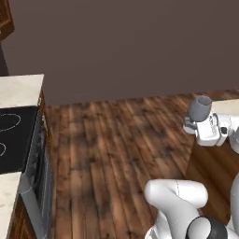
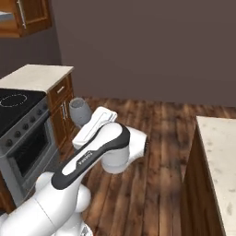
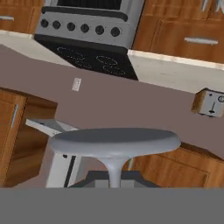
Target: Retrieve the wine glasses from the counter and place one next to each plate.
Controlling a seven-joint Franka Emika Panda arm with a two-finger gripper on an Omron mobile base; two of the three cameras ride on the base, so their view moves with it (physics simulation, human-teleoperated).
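Note:
One blue-grey wine glass (image 1: 200,108) is held off the ground over the wood floor, with my gripper (image 1: 202,119) shut on it. From the right base view the glass (image 2: 79,110) sticks out beyond the white hand, and the gripper (image 2: 85,120) is closed at its base. In the hand view the glass's flat round foot (image 3: 114,141) spreads wide just ahead, and its thin stem (image 3: 114,171) runs down toward the fingers, which are hidden. The second glass, both plates and the sink counter are out of view.
A black stove (image 1: 11,135) with a silver oven front (image 2: 25,147) stands on the left between beige counter pieces (image 2: 39,75). A beige island top (image 2: 220,156) on wood sides lies at the right. Open wood floor (image 1: 107,149) stretches to the dark wall. A toaster (image 3: 210,102) sits by the stove.

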